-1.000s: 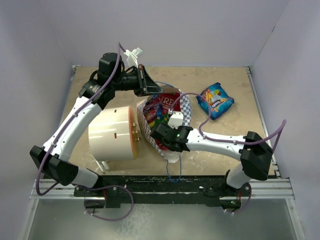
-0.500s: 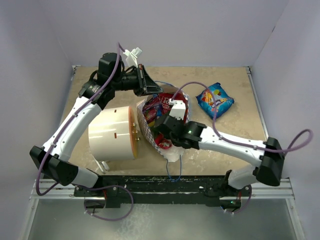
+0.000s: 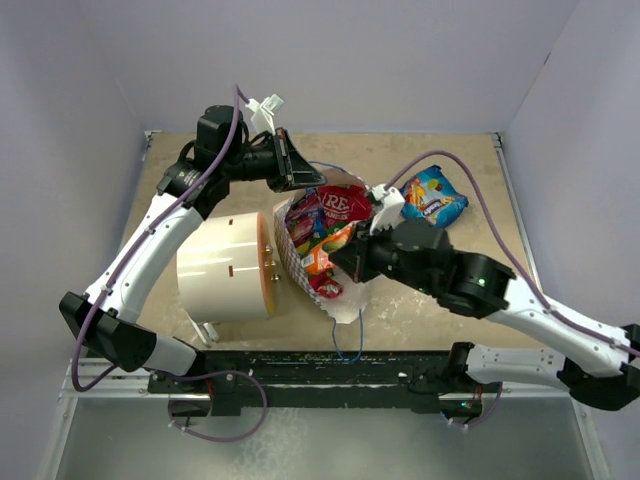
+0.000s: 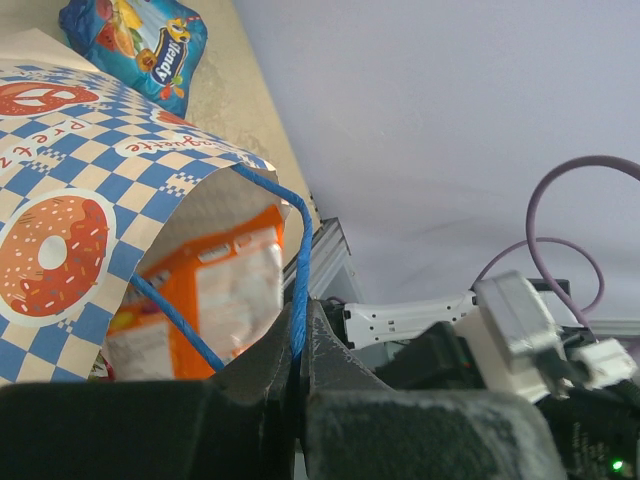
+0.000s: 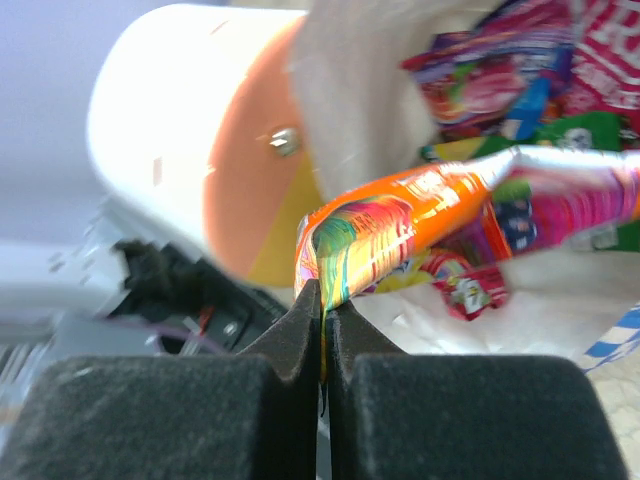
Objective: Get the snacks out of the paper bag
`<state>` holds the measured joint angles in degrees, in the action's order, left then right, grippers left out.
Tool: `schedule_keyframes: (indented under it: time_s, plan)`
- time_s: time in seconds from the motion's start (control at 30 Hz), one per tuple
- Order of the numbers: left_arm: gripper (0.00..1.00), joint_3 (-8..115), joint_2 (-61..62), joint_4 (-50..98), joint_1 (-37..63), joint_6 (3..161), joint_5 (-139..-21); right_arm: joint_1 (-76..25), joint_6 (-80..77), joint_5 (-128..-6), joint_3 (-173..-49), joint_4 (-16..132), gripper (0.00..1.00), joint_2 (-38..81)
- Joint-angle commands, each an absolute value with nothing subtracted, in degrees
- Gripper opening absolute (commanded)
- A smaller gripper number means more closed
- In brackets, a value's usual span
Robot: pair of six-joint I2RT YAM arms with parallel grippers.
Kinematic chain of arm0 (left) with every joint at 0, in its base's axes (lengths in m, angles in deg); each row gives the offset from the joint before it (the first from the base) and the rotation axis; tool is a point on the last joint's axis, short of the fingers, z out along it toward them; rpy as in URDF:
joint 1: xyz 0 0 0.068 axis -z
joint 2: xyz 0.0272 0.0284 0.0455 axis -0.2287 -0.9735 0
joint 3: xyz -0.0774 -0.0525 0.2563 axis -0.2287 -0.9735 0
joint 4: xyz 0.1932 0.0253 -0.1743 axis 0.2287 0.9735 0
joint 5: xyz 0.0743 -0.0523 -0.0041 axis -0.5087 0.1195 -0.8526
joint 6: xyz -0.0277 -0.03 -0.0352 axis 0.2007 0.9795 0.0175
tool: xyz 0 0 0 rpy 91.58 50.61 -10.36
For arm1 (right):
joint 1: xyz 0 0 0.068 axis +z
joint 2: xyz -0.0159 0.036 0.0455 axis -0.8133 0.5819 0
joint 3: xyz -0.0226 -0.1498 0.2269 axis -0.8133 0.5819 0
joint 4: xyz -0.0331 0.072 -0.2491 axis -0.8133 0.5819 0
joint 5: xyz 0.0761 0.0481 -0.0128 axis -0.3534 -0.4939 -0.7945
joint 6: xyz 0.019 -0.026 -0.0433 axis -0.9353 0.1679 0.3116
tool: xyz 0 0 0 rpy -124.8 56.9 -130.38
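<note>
The paper bag (image 3: 343, 303) lies open mid-table; its blue-checkered outside shows in the left wrist view (image 4: 70, 190). My left gripper (image 3: 296, 180) is shut on the bag's blue cord handle (image 4: 297, 270) and holds the rim up. My right gripper (image 3: 338, 258) is shut on the edge of an orange shiny packet (image 5: 400, 215), held at the bag's mouth (image 3: 318, 260). Several more snacks fill the bag, a red one (image 3: 340, 207) on top, purple and pink ones (image 5: 500, 70) beneath. A blue-and-orange packet (image 3: 432, 196) lies on the table to the right of the bag, also in the left wrist view (image 4: 140, 45).
A big white cylinder with a tan face (image 3: 225, 267) lies against the bag's left side, and it also shows in the right wrist view (image 5: 180, 110). Grey walls close in the table on three sides. A blue cord (image 3: 347, 345) trails off the bag toward the near edge.
My right arm has drawn back to the right and risen, bringing the orange packet up out of the bag's contents. The left arm and the bag handle have not moved.
</note>
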<state>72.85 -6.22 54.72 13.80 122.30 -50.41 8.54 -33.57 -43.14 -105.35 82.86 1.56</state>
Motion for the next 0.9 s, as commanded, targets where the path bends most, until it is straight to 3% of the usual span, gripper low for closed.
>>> schedule_keyframes:
  time_s: [0.0, 0.13, 0.27, 0.5, 0.63, 0.77, 0.87]
  plan:
    - [0.0, 74.0, -6.0, 52.3, 13.8, 122.1, -50.5, 8.5, -28.4, -54.6, -106.5, 77.7, 0.0, -6.4]
    - [0.0, 73.9, -6.4, 52.3, 13.8, 122.2, -50.6, 8.5, -26.8, -55.3, -112.1, 84.1, 0.0, -9.2]
    - [0.0, 73.7, -6.6, 52.5, 13.8, 122.4, -50.8, 8.5, -22.5, -46.5, -121.9, 92.8, 0.0, -8.3]
    - [0.0, 73.6, -6.8, 52.4, 13.8, 122.7, -51.1, 8.6, -20.7, -11.8, -134.9, 100.1, 0.0, -3.4]
    - [0.0, 73.5, -6.4, 52.5, 13.8, 123.1, -51.3, 8.2, -19.4, -2.4, -136.2, 100.4, 0.0, -1.4]
    - [0.0, 73.4, -6.1, 52.9, 13.8, 123.1, -51.6, 2.7, -17.3, -4.1, -134.4, 100.1, 0.0, 0.1]
    - [0.0, 73.4, -6.1, 52.9, 13.8, 123.2, -51.7, -10.7, -16.6, -17.3, -132.1, 100.4, 0.0, 2.3]
